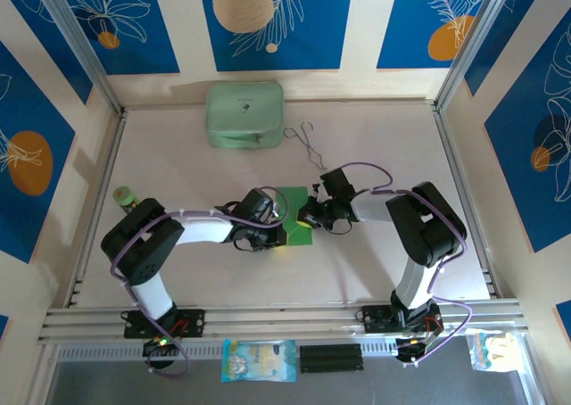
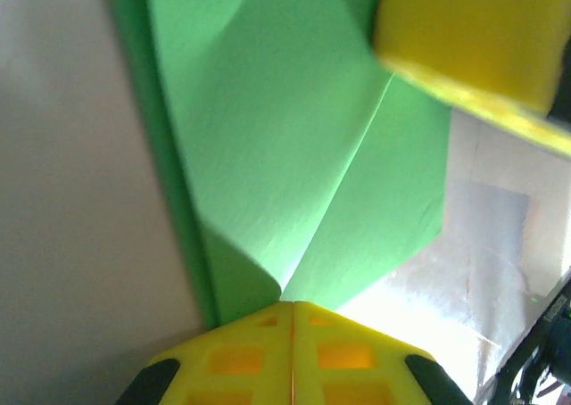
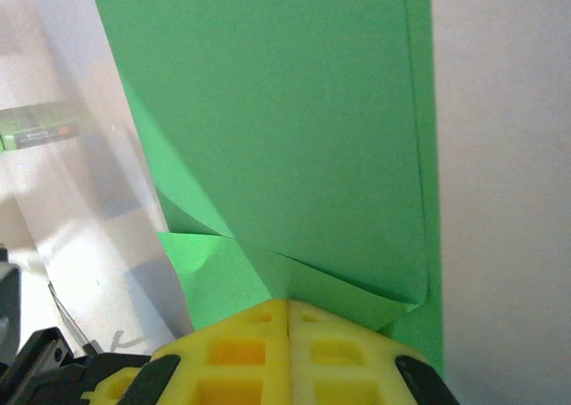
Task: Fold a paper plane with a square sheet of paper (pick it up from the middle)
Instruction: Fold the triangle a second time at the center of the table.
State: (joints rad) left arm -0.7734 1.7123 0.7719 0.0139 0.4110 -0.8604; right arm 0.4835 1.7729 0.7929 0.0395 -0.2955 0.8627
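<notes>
The square sheet of paper (image 1: 294, 210) is bright green and partly folded, lying mid-table between both arms. My left gripper (image 1: 273, 225) is at its left side. In the left wrist view its yellow fingertips (image 2: 293, 305) are shut together where a centre crease of the paper (image 2: 294, 137) runs into them. My right gripper (image 1: 310, 216) is at the paper's right side. In the right wrist view its tips (image 3: 287, 303) are shut where folded flaps of the paper (image 3: 294, 137) meet. One right finger (image 2: 473, 39) shows above the paper's right side.
A pale mint case (image 1: 244, 114) stands at the back, with thin wire tongs (image 1: 308, 143) to its right. A small green cylinder (image 1: 125, 195) is at the left wall. Packets (image 1: 259, 360) lie below the front rail. Metal rails border the table.
</notes>
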